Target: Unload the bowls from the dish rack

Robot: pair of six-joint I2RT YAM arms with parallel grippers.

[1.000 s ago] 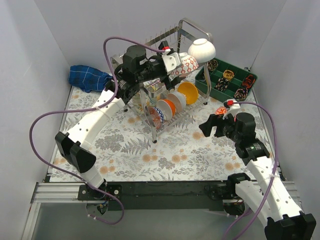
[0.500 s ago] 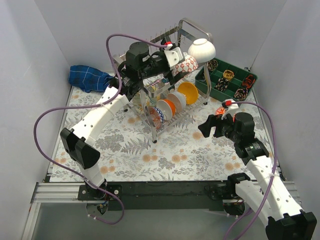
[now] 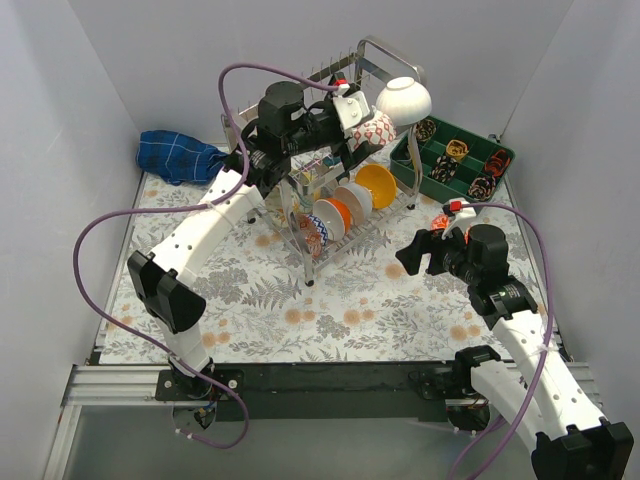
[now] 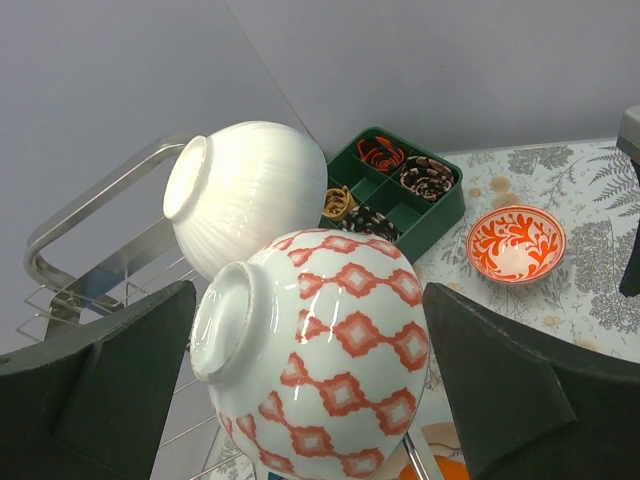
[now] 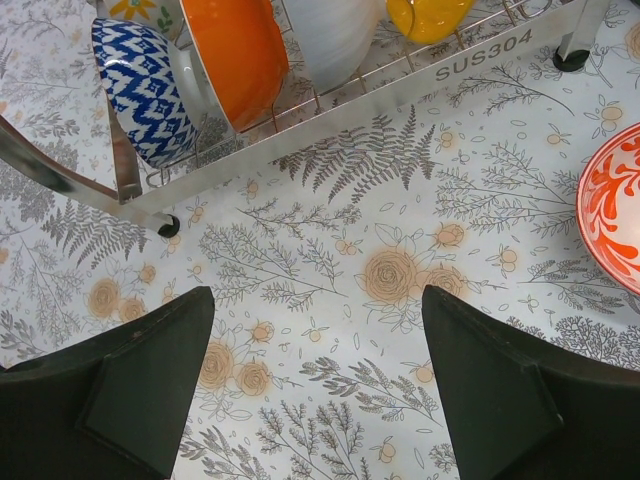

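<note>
Found left end effector (image 4: pixel 308 300) up at top tier of rack (image 3: pixel 385 42), spread wide to either side of red-and-white bowl (image 4: pixel 340 370), with no contact visible on either flank. Found that bowl lying tilted on its side, foot toward wrist camera, with white bowl (image 4: pixel 245 190) just behind it; touching or merely close, cannot tell. Found right end effector (image 5: pixel 315 300) also spread wide, gripping nothing, hovering over bare desk (image 5: pixel 330 430) just in front of lower tier. Counted on lower tier blue bowl (image 5: pixel 140 90), orange bowl (image 5: pixel 235 55) and others partly cut off. Noted one red-patterned bowl (image 4: pixel 515 243) upright on desk near green tray (image 4: pixel 445 215); judged unloading barely begun. Judged step in hand: grasp of red-and-white bowl. To do it well: centre across widest part of belly, or shift to pinch wall at rim, given risk of a round glazed side slipping out of a squeeze. Close slowly and check for seating before any lift. Raise straight up and away from white bowl before swinging out, to avoid nudging it off tier. Keep clear of rack handle. Set down on open desk, well apart from red-patterned bowl.
</note>
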